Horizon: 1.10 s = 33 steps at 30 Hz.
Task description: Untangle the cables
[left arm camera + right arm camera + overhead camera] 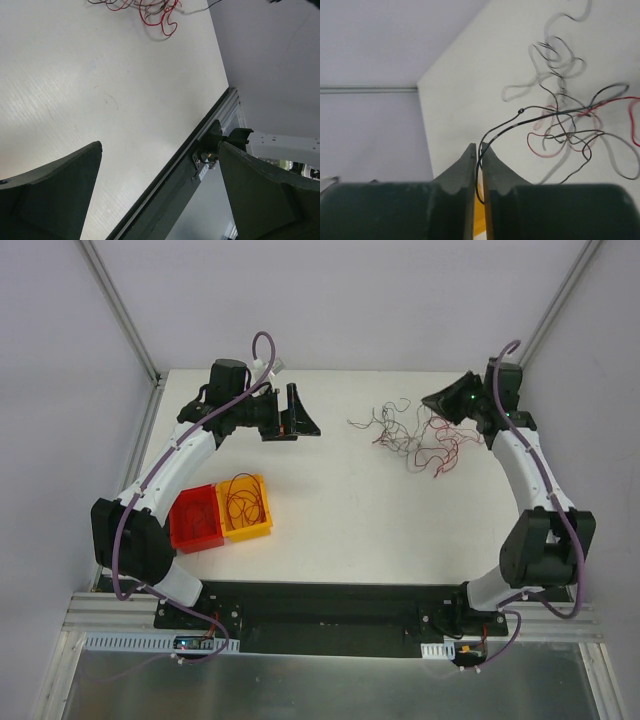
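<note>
Pinching one black wire [520, 117] between the nearly closed jaws of my right gripper [478, 150] so I can tease it out of the tangle of cables [420, 435] at the far right of the table [350, 530], while my left gripper [160, 144] just hangs spread wide, well apart.

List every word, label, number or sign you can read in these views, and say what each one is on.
None can be read.
The red bin, the yellow bin and the cables show no print.
A pale tag on the black bracket, seen in the left wrist view, is too blurred to read.
</note>
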Available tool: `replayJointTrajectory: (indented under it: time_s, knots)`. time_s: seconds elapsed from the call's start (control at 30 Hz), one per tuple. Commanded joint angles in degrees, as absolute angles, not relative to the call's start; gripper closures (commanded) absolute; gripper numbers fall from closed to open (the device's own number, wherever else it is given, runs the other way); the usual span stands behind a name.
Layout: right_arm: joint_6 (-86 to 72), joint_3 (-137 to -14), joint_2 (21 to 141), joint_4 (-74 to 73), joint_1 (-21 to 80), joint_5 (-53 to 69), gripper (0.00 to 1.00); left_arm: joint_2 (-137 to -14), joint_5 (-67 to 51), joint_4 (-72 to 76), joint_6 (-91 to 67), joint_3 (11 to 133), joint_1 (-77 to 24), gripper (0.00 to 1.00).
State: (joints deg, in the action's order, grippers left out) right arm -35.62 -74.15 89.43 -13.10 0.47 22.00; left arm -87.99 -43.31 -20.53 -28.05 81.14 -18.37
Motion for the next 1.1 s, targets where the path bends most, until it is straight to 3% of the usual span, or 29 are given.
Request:
replayJointTrajectory:
  time_s: [0.0,0.1,0.23,0.4,0.57,0.77,0.87,1.07]
  knots:
    - [-32.1,-79.7,80.3,-12.3,1.3,25.4,0.82,-86.0,-46.1,-18.6,-29.2,81.0,-18.4,0.01]
    - [-29.9,-69.7,77.9,-9.0,3.9,28.0,0.56,-85.9,-46.0,-18.4,-29.1,80.9,-18.5,0.01]
    - [-24.8,-60.6,79.3,-13.2,2.6,26.1,0.45,-86.2,-46.0,-18.3,-29.4,80.8,-18.5,0.01]
    - [-26.0,-54.1,78.5,-10.9,-3.9,26.6,0.42,-87.4,-46.1,-18.1,-29.8,80.4,-18.5,0.01]
    - [-21.4,-55.9,77.1,-11.1,-2.7,21.4,0.42,-87.9,-46.9,-17.7,-30.3,80.3,-18.5,0.01]
    - [-0.4,-72.2,84.8,-20.0,15.3,-3.8,0.43,-87.1,-44.7,-17.7,-29.7,79.6,-18.4,0.01]
    - [7.0,-78.6,91.1,-19.3,18.5,-2.2,0.43,-85.9,-41.8,-17.7,-29.7,79.1,-17.9,0.02]
    - [15.5,-98.7,109.5,-31.7,21.3,3.6,0.43,-81.3,-34.5,-17.7,-28.6,77.3,-16.6,0.02]
